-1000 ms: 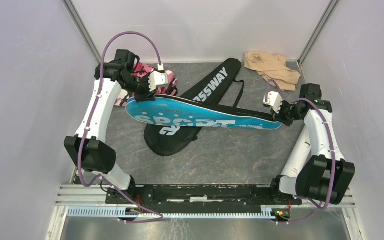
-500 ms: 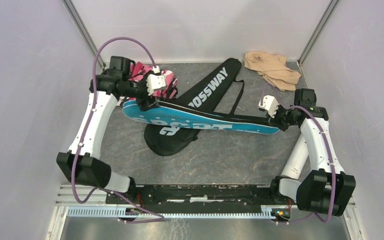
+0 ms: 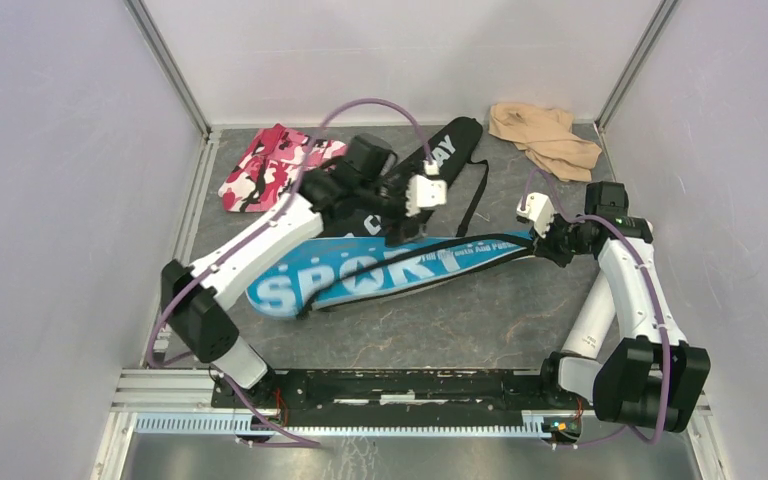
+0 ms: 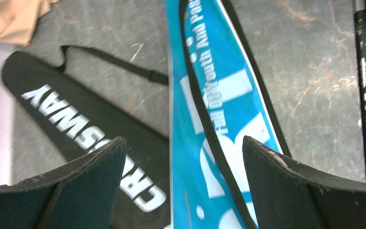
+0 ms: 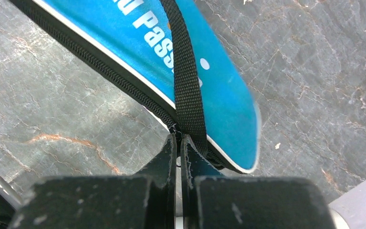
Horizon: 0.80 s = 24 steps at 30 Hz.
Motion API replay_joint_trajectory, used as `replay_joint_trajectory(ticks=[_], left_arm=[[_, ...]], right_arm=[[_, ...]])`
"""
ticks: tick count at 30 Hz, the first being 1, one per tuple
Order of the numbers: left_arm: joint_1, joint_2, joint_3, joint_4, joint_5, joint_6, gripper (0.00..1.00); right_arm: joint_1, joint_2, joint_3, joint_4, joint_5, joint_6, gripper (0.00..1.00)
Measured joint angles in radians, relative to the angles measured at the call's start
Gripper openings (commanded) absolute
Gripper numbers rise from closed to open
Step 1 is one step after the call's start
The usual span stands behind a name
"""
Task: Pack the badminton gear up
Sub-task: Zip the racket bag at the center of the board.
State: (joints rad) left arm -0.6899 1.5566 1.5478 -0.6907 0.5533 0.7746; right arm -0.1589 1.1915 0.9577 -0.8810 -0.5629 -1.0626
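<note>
Top external view: the blue "SPORT" cover (image 3: 360,280) slants with its narrow end held up off the surface (image 3: 480,320), partly over the black "CROSSWAY" cover (image 3: 442,158). What either cover holds is hidden. The right gripper (image 5: 177,138) is pinched tight on the blue cover's narrow end. The left gripper (image 4: 182,143) hovers above both covers, jaws spread wide, holding nothing.

The blue cover (image 3: 380,275) is a bright cyan-ish blue with big white "SPORT" letters, a thin white line along the rim and a black zip edge. Its strap (image 5: 186,81) is black too. The black cover (image 4: 76,129) has white "CROSSWAY" lettering. The camo cloth (image 3: 275,165) is pink and white with dark blotches, and the beige cloth (image 3: 545,135) is plain. The table (image 5: 52,119) is grey and marbled with rusty orange veins. The arms (image 3: 260,245) are white with black joints and purple cables (image 3: 370,102).
</note>
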Motion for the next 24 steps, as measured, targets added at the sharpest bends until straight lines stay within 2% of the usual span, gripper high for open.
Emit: replay_joint_trajectory(ticks=[7, 13, 18, 24], left_arm=[[-0.204, 0.146, -0.026, 0.144, -0.074, -0.113, 0.94], [-0.325, 0.224, -0.078, 0.270, -0.187, -0.248, 0.93], [-0.352, 0.293, -0.066, 0.344, -0.270, -0.309, 0.92], [-0.298, 0.378, -0.014, 0.380, -0.232, -0.353, 0.92]], right_arm=[[-0.007, 0.032, 0.001, -0.016, -0.031, 0.011, 0.00], [-0.021, 0.033, -0.001, -0.026, -0.048, 0.012, 0.00], [-0.038, 0.032, -0.023, -0.026, -0.063, 0.011, 0.00], [-0.066, 0.014, -0.064, -0.026, -0.078, 0.010, 0.00]])
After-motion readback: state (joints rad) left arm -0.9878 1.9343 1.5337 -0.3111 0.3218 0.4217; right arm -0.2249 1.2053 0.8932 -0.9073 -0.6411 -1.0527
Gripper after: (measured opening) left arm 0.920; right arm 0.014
